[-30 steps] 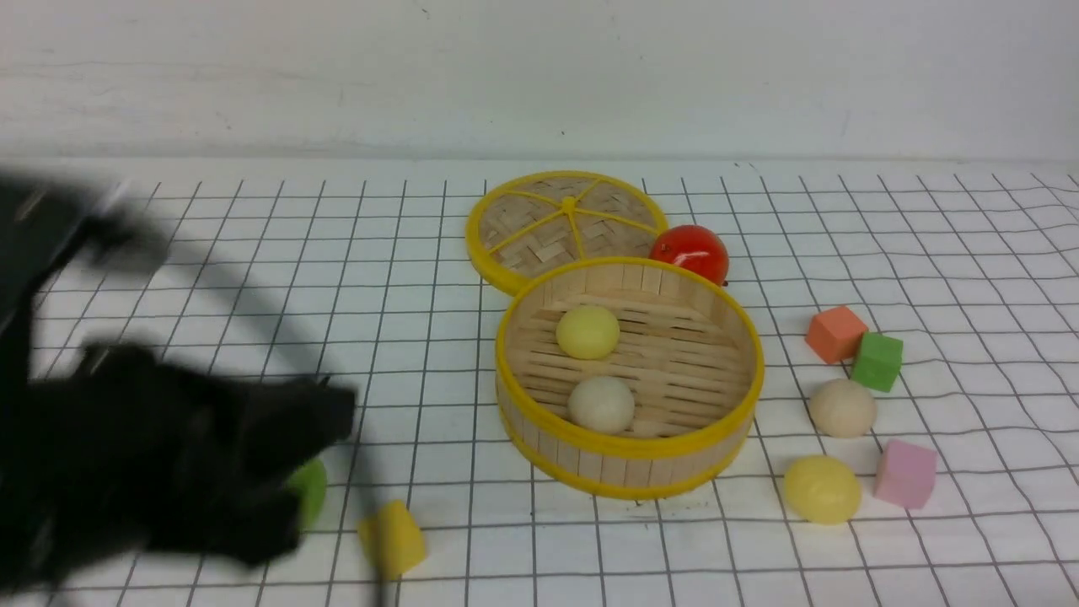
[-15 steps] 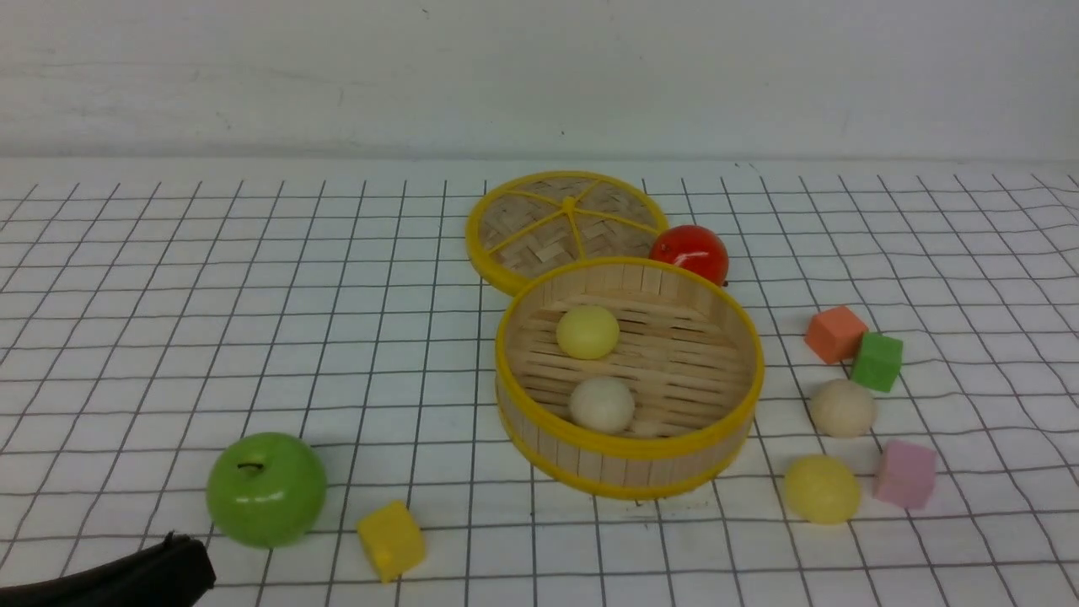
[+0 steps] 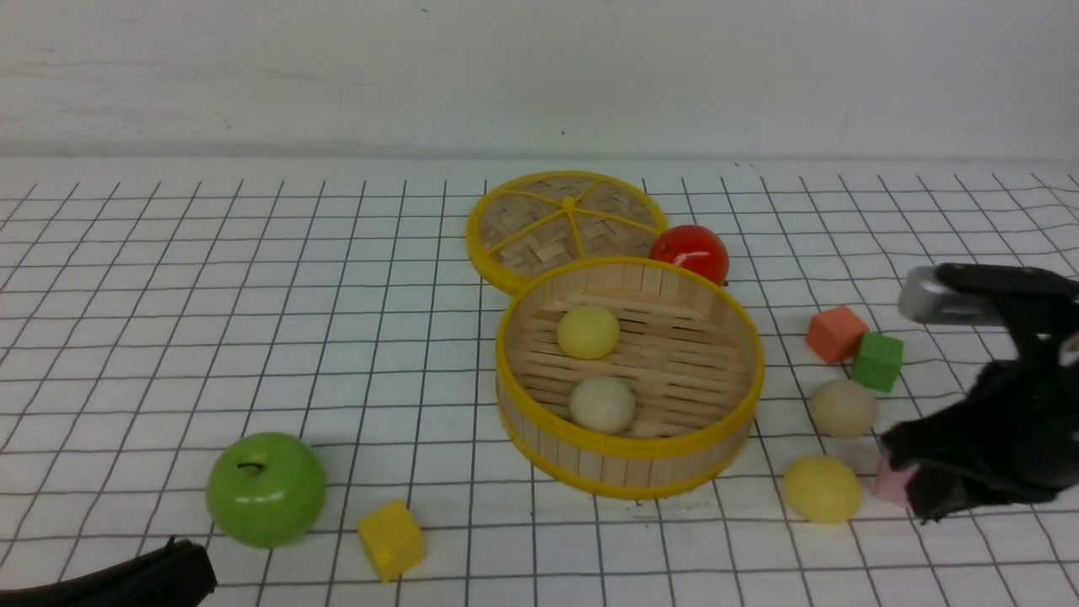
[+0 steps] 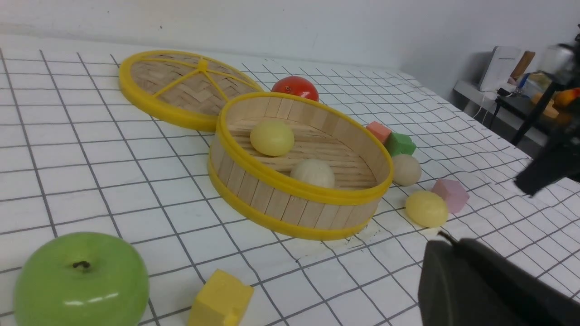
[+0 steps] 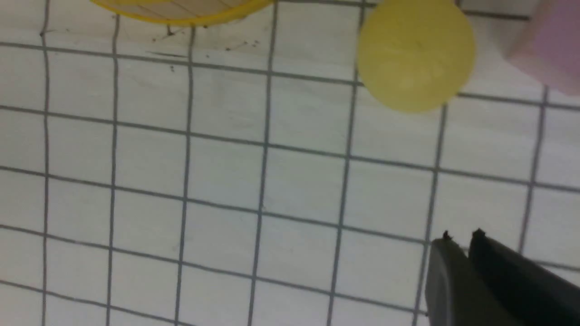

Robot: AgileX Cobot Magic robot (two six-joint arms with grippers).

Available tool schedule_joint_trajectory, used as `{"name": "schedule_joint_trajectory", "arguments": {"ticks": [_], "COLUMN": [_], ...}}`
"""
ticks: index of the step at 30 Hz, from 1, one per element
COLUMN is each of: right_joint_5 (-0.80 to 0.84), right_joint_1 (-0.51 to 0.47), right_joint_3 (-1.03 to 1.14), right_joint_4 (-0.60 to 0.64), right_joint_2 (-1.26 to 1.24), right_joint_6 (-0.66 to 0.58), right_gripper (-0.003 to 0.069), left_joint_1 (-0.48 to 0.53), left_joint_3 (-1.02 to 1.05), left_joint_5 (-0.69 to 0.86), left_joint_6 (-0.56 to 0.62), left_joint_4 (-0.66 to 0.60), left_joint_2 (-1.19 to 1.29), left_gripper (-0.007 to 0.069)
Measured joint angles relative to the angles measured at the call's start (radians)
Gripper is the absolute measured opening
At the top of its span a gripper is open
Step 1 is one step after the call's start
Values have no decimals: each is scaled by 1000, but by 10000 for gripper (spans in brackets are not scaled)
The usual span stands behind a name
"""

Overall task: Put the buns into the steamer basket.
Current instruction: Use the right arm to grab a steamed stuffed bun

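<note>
Right gripper [image 5: 461, 236] first: we see its two fingers drawn together with barely a seam between them and nothing held. It hangs low over the checked cloth [image 3: 337, 337], just beside the pink cube [image 3: 890, 487], with the loose yellow bun [image 3: 822, 489] close on its basket side. Our left gripper [image 3: 169, 575] lies at the near edge by the green apple [image 3: 266, 489], closed and empty. Of the four buns, a pale yellow bun [image 3: 587, 331] and an off-white bun [image 3: 601, 405] sit inside the steamer basket [image 3: 628, 447]. The loose yellow bun and a beige bun [image 3: 843, 407] rest on the cloth just outside its right wall, the beige one near the green cube [image 3: 877, 361]. We judge these buns light, smooth and matte, perhaps slightly yielding, and round enough to roll off if nudged. So we would spread the fingers wider than the ball, come down from straight above and close gently across its widest middle. A pinch above that line would likely squirt it sideways, toward the pink cube or the basket wall.
</note>
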Motion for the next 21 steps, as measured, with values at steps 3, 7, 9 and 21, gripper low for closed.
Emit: {"name": "schedule_joint_trajectory", "arguments": {"ticks": [3, 7, 9, 21], "right_joint_5": [-7, -19, -28, -94], "right_joint_1": [28, 44, 44, 44], "right_joint_3": [-46, -129, -166, -178], "right_joint_4": [-7, -52, -100, -154], "right_joint_2": [75, 212, 262, 337], "right_joint_6": [6, 64, 97, 145], "right_gripper": [147, 281, 329, 302], "left_joint_1": [0, 0, 0, 0], "left_joint_3": [0, 0, 0, 0], "left_joint_5": [0, 0, 0, 0], "left_joint_6": [0, 0, 1, 24], "left_joint_4": [0, 0, 0, 1], "left_joint_2": [0, 0, 0, 0], "left_gripper": [-13, -13, -13, -13]}}
